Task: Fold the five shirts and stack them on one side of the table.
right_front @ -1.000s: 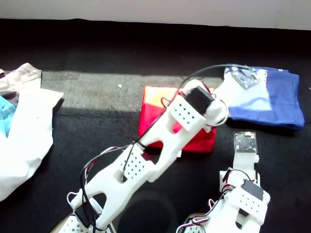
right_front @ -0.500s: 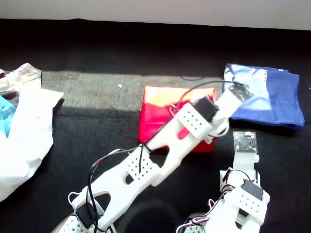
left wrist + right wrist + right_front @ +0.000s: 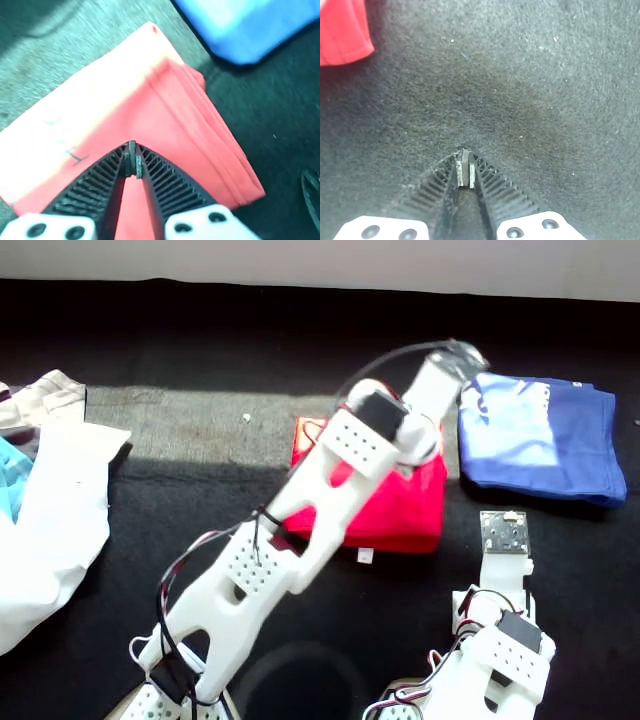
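Left gripper [image 3: 131, 160] is pinched all the way shut with nothing in it, hanging over the folded red cotton shirt [image 3: 150, 115]. Right gripper [image 3: 465, 167] is closed too, also empty, parked low over the black felt table [image 3: 545, 75].

What changed: a second ago the left arm was stretched out so its gripper reached over the left part of the folded blue shirt [image 3: 545, 440]. Now it's swung back toward the far side, and the gripper [image 3: 458, 358] is up at the far corner where red and blue nearly meet. Both shirts look like they're lying where they were. My read is that red and blue are folded, but they sit side by side rather than stacked, so the stack isn't started.

The rumpled white shirt [image 3: 55, 530], a turquoise one [image 3: 8, 480] poking out under it and a pale beige one [image 3: 45, 400] are heaped at the left edge, unfolded.

Room-wise, red's right edge runs just beside blue's left edge with a thin dark strip between them. There's plenty of open felt between red and the white heap, and along the far side. The right arm sits near red's near-right corner, so that spot is tight.
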Controlling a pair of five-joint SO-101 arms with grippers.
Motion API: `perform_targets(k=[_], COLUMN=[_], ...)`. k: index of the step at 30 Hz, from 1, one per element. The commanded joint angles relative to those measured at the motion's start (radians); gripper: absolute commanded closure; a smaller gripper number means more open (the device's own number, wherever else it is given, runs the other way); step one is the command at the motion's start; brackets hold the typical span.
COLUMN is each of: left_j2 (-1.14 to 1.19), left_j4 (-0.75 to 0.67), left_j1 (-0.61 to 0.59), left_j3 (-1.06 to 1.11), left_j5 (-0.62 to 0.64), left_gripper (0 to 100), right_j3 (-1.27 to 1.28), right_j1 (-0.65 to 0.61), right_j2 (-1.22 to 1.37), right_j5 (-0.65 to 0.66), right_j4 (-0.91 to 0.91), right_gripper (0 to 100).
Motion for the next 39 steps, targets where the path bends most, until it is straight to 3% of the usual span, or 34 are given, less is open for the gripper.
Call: perform_targets(k=[1, 13, 19, 23, 26, 34, 39], left_j2=[0.013, 0.24, 0.3, 0.255, 0.179, -0.054, -0.143], left_j4=[-0.155, -0.479, -0.508, -0.391, -0.275, 0.189, 0.219], left_j1=[-0.036, -0.027, -0.039, -0.056, -0.062, -0.116, -0.206], left_j3=[-0.027, -0.024, -0.09, -0.266, -0.269, -0.268, -0.252], left_j5=[0.006, 0.003, 0.002, 0.002, 0.002, 0.002, 0.003], left_gripper=[99, 99, 99, 99, 99, 99, 99], right_j3=[0.016, 0.016, 0.016, 0.013, -0.008, -0.36, -0.598], right_j1=[0.022, 0.022, 0.022, 0.015, 0.012, -0.016, -0.193], right_j2=[-0.004, -0.004, -0.004, -0.004, -0.005, -0.005, -0.001], right_j5=[-0.041, -0.046, -0.049, -0.049, -0.051, -0.089, -0.19], right_j4=[-0.028, -0.03, -0.028, -0.027, 0.01, 0.302, 0.437], right_gripper=[99.0, 99.0, 99.0, 99.0, 99.0, 99.0, 98.8])
